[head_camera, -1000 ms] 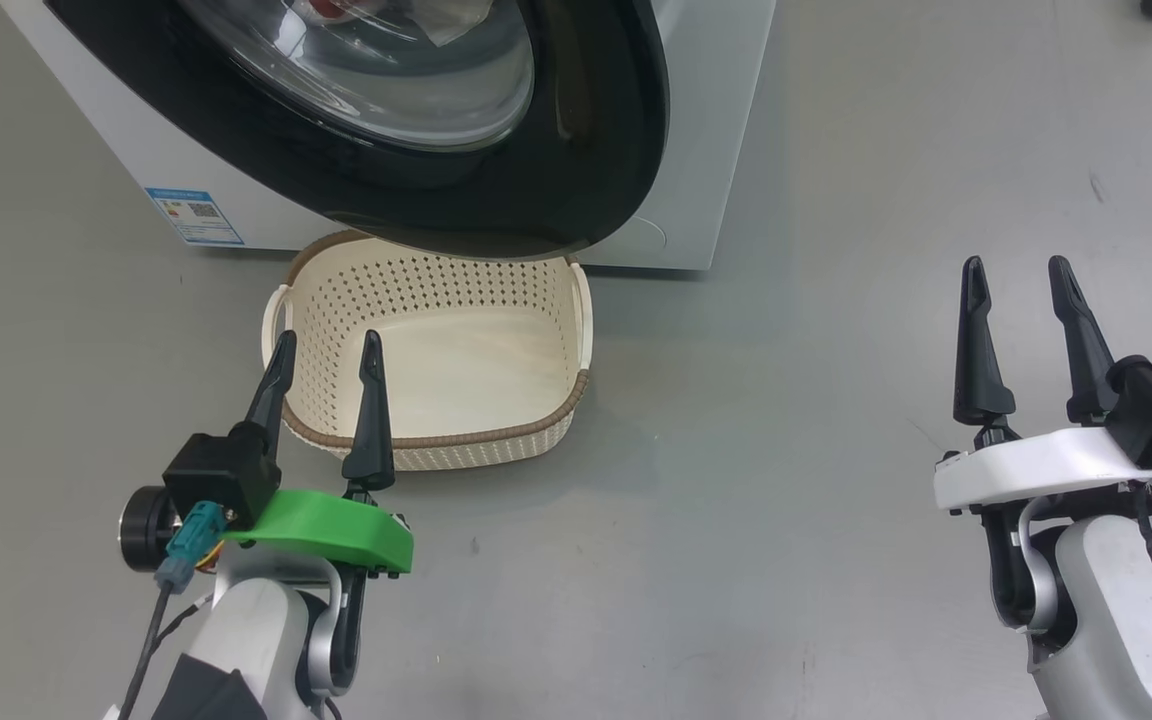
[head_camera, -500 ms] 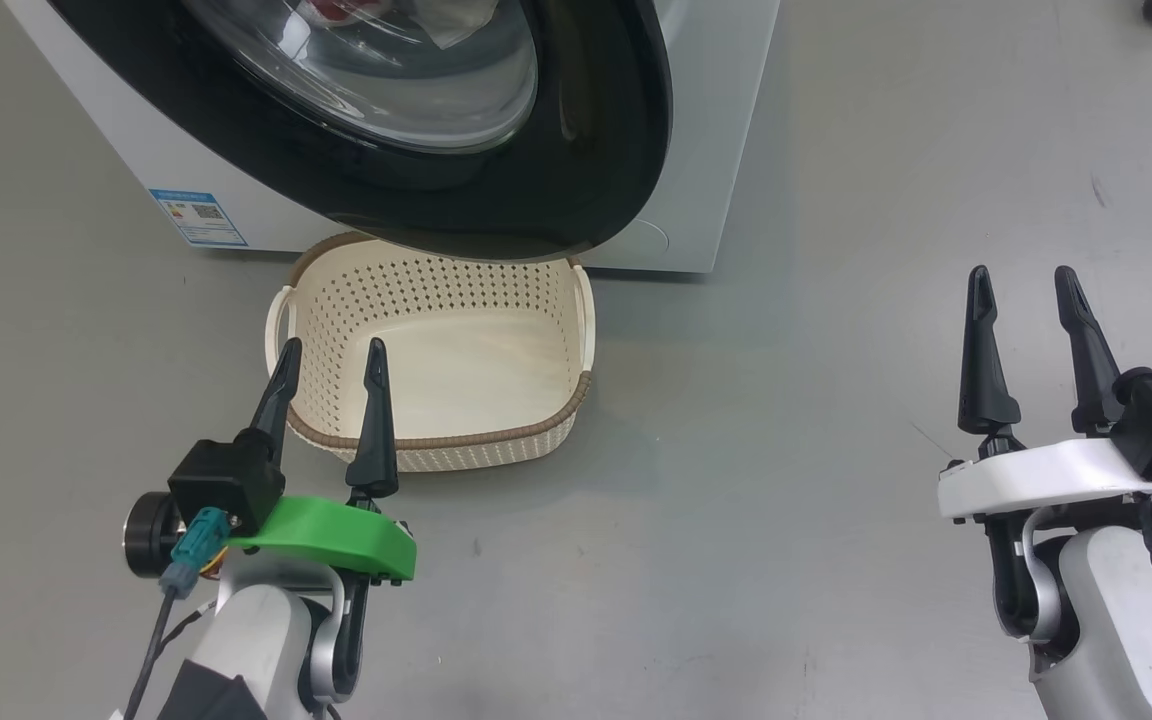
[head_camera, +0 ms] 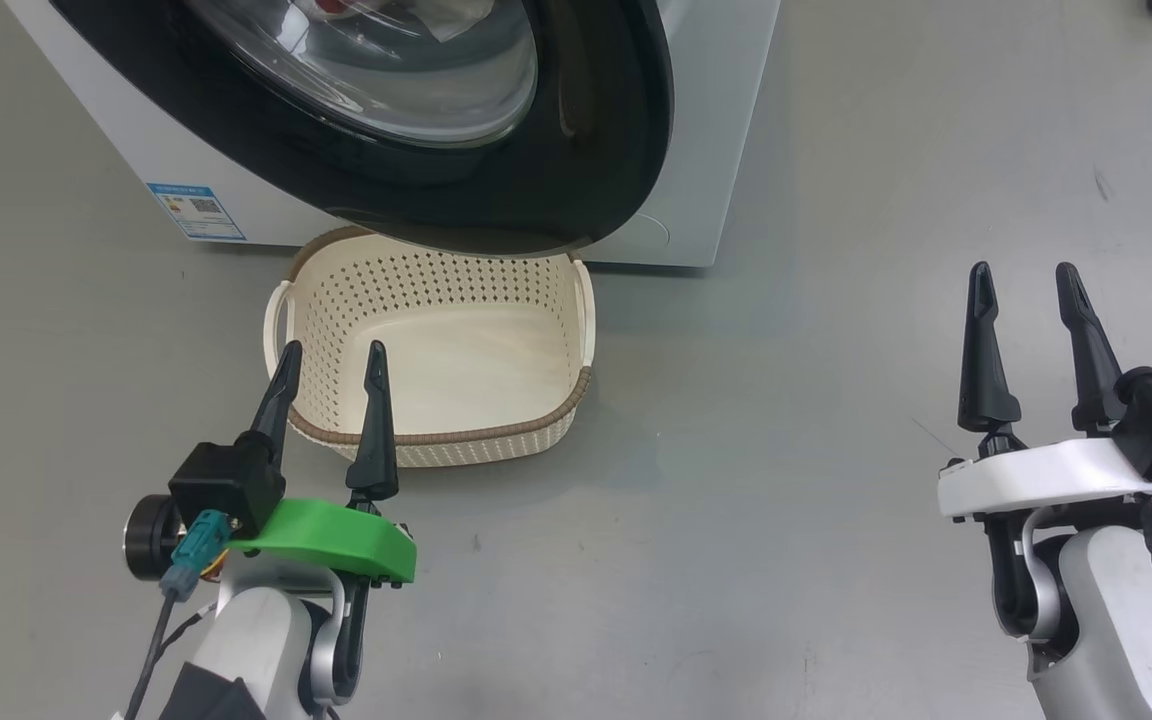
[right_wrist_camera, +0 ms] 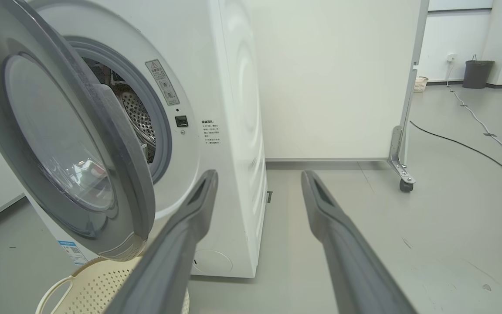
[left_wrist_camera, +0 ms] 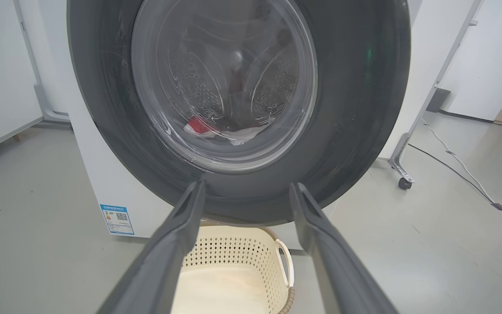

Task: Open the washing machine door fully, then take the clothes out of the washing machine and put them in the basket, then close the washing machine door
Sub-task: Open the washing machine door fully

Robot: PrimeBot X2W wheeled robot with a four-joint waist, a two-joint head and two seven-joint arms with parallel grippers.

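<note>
While both arms hover low at the near edge of the head view, the left gripper (head_camera: 333, 347) holds its two dark fingers spread wide with nothing between them, their tips overlapping the near left corner of the basket (head_camera: 456, 438). The right gripper (head_camera: 1024, 270), equally wide and empty, hangs well apart over the grey floor (head_camera: 786, 420). Beyond the left gripper, the cream basket sits on the floor, its far rim tucked under the washing machine door (head_camera: 601, 120), which stands partly open. Behind the bulging glass, the clothes (left_wrist_camera: 196, 125), red and white, lie at the bottom of the steel drum of the washing machine (head_camera: 711, 140), a blue label (head_camera: 194, 212) low on its front.
</note>
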